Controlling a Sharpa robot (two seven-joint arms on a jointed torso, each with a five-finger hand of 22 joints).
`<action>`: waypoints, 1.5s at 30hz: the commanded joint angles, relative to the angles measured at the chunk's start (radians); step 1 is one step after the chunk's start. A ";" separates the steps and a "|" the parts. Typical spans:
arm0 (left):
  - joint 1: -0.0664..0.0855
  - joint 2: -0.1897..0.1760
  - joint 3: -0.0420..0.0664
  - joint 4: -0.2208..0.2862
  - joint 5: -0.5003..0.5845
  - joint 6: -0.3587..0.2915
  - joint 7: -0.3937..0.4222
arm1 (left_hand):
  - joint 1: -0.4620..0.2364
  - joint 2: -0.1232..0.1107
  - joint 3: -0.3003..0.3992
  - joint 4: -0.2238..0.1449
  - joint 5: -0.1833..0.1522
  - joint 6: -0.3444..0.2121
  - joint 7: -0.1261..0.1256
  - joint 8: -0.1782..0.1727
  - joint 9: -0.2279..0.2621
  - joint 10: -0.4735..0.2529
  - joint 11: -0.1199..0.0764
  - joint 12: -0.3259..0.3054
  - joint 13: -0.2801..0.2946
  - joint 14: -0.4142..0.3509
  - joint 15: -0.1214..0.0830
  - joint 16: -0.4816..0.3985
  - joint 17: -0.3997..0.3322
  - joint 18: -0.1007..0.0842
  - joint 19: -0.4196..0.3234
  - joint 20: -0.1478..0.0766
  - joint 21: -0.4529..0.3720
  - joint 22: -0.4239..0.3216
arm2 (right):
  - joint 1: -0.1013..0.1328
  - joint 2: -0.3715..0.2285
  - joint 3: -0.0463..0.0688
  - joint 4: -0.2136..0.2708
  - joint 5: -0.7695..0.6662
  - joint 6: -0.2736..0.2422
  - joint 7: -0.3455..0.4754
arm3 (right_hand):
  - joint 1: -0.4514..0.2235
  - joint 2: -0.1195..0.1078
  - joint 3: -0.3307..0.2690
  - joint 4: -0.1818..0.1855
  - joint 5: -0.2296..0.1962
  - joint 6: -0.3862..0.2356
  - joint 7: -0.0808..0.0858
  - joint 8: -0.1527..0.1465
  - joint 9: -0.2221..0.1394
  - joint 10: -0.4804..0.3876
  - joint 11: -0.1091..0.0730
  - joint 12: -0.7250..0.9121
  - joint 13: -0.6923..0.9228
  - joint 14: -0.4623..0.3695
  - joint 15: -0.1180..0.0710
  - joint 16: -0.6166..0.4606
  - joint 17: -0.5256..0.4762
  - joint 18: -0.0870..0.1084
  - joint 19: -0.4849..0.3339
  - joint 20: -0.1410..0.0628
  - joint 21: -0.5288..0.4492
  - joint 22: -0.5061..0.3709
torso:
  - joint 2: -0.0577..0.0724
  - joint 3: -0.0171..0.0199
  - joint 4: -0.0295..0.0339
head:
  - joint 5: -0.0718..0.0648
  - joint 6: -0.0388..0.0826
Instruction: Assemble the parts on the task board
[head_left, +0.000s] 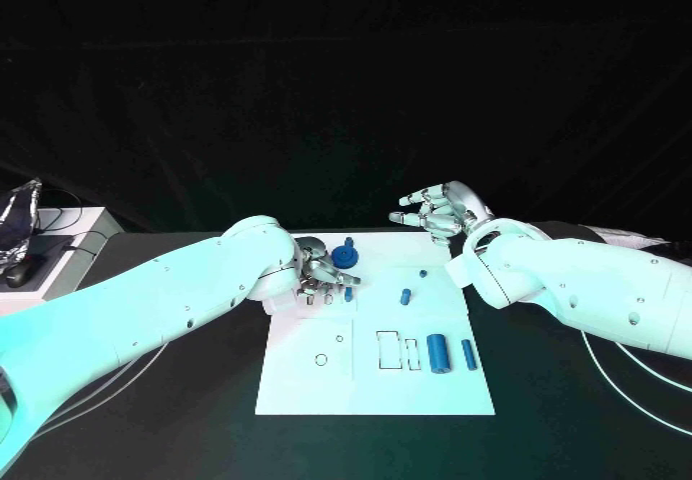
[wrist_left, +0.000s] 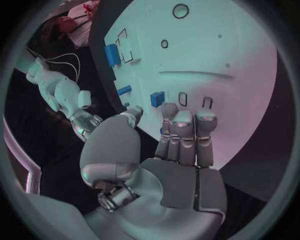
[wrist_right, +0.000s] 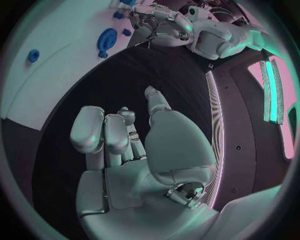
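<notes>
Now both hands sit at the far end of the task board (head_left: 378, 390).

Over the board's far left corner, the left hand (head_left: 320, 275) reaches down with fingers stretched toward the plate, gripping nothing, just beside a round blue part (head_left: 345, 257) standing there. Off the far right corner, the right hand (head_left: 437, 212) is lifted above the black table (head_left: 173, 420), fingers loosely spread and empty. A small blue part (head_left: 407, 296) lies mid-board; two blue cylinders (head_left: 437, 352) lie side by side toward the near right.
</notes>
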 joint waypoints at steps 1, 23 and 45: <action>0.001 0.012 -0.001 -0.008 -0.001 0.037 -0.008 | 0.024 -0.001 -0.004 -0.005 -0.004 -0.002 0.004 -0.003 0.002 -0.007 0.000 0.005 -0.002 -0.004 0.002 0.005 -0.003 -0.003 -0.001 0.004 -0.009 0.003 | 0.000 0.004 0.001 -0.003 -0.019 0.028 -0.011 | -0.004 -0.002 -0.001 0.005 0.006 -0.006 0.000 0.006 0.001 -0.001 0.003 -0.004 -0.002 -0.002 0.002 -0.004 -0.001 0.015 0.045 0.003 -0.004 0.132 | 0.001 -0.0009 0.0007 | -0.001 -0.003; -0.005 0.036 -0.009 -0.040 0.008 0.057 0.004 | 0.063 0.002 -0.012 -0.019 -0.004 -0.001 0.005 -0.003 0.005 -0.012 0.001 0.007 -0.007 -0.013 0.004 0.002 -0.012 -0.004 -0.009 0.003 -0.027 0.009 | 0.000 0.012 0.000 -0.011 -0.025 0.046 -0.024 | -0.007 -0.002 -0.001 0.011 0.004 -0.008 0.000 0.008 0.001 -0.003 0.003 -0.007 -0.005 -0.002 0.002 -0.006 -0.003 0.016 0.045 0.003 -0.008 0.131 | 0.001 -0.0006 -0.0001 | -0.006 -0.010; -0.009 0.036 -0.018 -0.052 0.064 0.062 0.023 | 0.121 0.084 0.036 -0.120 -0.005 -0.010 0.008 -0.018 -0.003 -0.022 0.002 -0.006 -0.027 -0.024 0.004 0.000 -0.023 -0.003 -0.022 0.005 -0.051 0.014 | 0.000 0.017 0.000 -0.018 -0.026 0.060 -0.030 | -0.007 0.000 0.000 0.010 0.003 -0.008 0.000 0.010 0.001 -0.004 0.003 -0.008 -0.007 -0.002 0.002 -0.008 -0.006 0.017 0.045 0.003 -0.013 0.130 | 0.000 0.0000 0.0007 | -0.005 -0.012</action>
